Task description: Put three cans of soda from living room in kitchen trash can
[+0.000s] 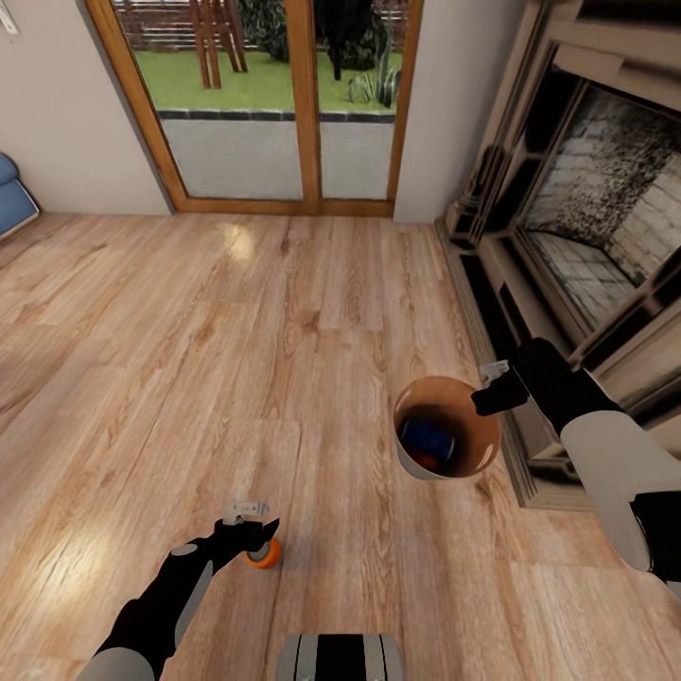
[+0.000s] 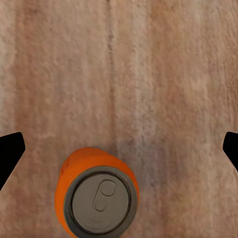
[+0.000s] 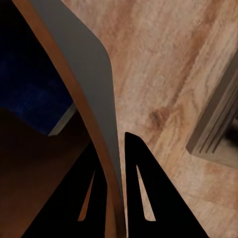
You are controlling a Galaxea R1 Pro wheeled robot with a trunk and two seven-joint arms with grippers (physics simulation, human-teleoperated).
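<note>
An orange soda can (image 1: 266, 554) stands upright on the wood floor, its grey top (image 2: 101, 199) facing up. My left gripper (image 1: 253, 532) hangs just over it, open, with its fingers (image 2: 11, 148) spread wide to either side and not touching the can. My right gripper (image 1: 489, 393) is shut on the rim of the trash can (image 1: 412, 462), one finger inside and one outside the pale wall (image 3: 91, 74). Within the copper-brown bin lie a blue can (image 1: 427, 436) and a second orange can (image 1: 427, 461).
This is the living room. The brick-and-stone fireplace (image 1: 586, 236) with its stepped hearth runs along the right, close to the bin. Wood-framed glass doors (image 1: 274, 104) are ahead and a blue sofa corner (image 1: 11, 199) shows at far left. My base (image 1: 340, 657) is at the bottom edge.
</note>
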